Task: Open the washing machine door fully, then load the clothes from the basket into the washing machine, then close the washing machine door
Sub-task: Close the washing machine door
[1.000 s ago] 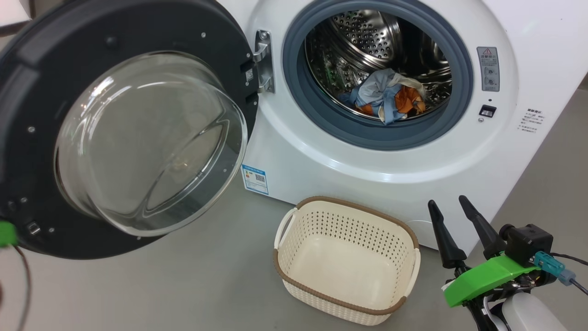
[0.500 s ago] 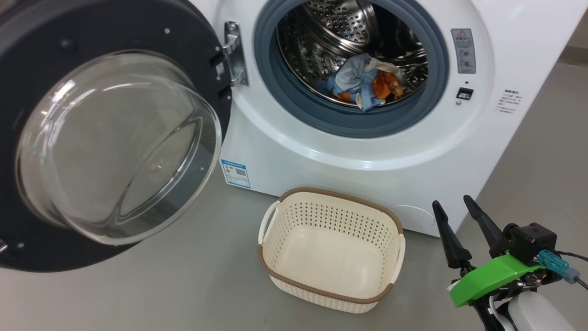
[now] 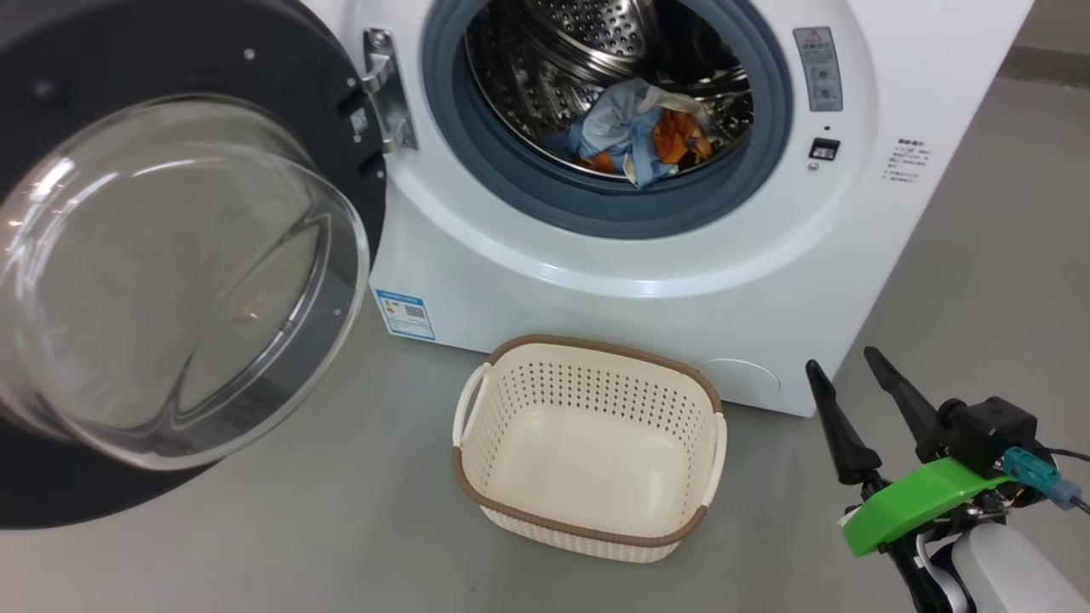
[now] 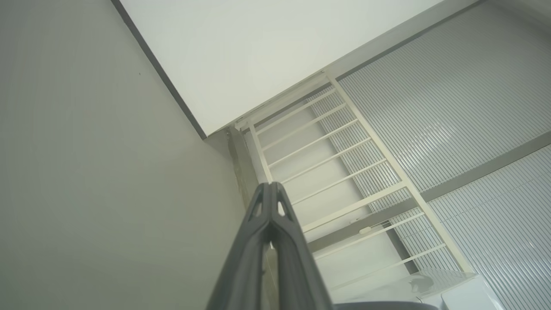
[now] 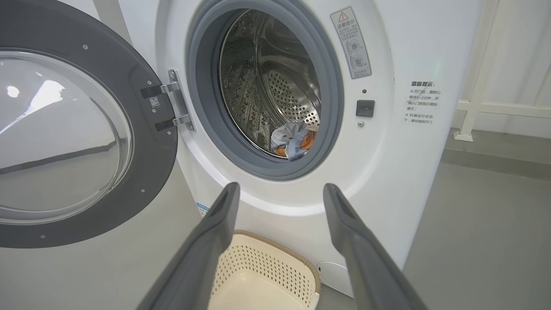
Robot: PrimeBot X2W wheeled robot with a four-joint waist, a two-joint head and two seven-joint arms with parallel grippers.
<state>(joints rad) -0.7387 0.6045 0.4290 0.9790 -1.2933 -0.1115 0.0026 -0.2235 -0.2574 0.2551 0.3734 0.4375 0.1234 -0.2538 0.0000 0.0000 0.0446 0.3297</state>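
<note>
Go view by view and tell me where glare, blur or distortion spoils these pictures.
Head view: sharp, evenly lit, pale glare streaks on the glass of the washing machine door. Left wrist view: flat light, the shut left gripper soft toward the lens, the whole scene tilted. Right wrist view: bright reflections on the door glass, the open right gripper blurred up close.

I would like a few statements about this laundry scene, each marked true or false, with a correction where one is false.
1. The basket is empty. True.
2. The washing machine door is closed. False: it stands wide open.
3. The clothes lie inside the drum. True.
4. The right gripper holds a garment. False: its jaws are open and hold nothing.
5. The left gripper is shut. True.
</note>
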